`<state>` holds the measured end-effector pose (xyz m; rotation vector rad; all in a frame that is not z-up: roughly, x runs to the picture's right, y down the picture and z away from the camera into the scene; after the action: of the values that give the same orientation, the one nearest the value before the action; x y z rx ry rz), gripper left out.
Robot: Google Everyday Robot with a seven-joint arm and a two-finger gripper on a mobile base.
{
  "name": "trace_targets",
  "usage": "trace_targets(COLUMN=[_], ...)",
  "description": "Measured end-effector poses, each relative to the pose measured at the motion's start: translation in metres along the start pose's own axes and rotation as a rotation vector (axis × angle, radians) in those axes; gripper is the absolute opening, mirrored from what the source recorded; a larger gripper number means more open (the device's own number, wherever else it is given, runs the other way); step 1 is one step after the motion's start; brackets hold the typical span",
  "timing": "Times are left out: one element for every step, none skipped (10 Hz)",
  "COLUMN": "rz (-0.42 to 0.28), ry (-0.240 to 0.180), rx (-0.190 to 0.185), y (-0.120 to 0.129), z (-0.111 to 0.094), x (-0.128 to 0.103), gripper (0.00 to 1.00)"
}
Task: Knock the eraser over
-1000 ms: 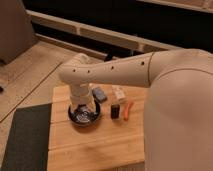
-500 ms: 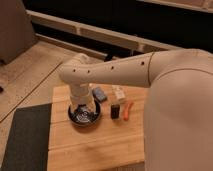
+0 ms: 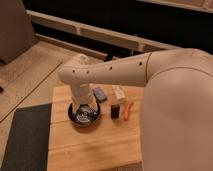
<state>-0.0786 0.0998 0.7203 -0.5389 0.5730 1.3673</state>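
Over the bowl, gripper beside eraser

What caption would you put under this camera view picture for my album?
Robot gripper low over the wooden table, beside the black eraser that stands upright.

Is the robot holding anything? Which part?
It cannot be told. The end effector points down over the wooden table, beside and apart from the black eraser.
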Motion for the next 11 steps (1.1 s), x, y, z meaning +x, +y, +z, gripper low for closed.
trace_targets(rz=[0.020, 0.061, 0.087, 0.129, 0.158, 0.193, 0.216, 0.237, 0.272, 0.278, 0.279], ry=[0.016, 0.035, 0.048, 0.078, 0.101, 0.142, 0.169, 0.194, 0.226, 0.226, 0.199], rx=[0.029, 0.042, 0.033, 0.008, -0.007, -0.023, -0.025, -0.023, -0.005, 0.006, 0.031], y=[-0.022, -0.045, -0.051, -0.055, -0.055, -0.055, -0.060, -0.065, -0.080, -0.085, -0.094], z=[0.006, 0.014, 0.020, 0.034, 0.044, 0.061, 0.072, 0.080, 0.091, 0.093, 0.092], x=[-0.005, -0.010, -0.012, -0.014, -0.014, -0.012, -0.010, -0.008, -0.007, -0.009, -0.019], gripper=[0.65, 0.65, 0.65, 0.65, 0.65, 0.65, 0.65, 0.65, 0.65, 0.65, 0.65])
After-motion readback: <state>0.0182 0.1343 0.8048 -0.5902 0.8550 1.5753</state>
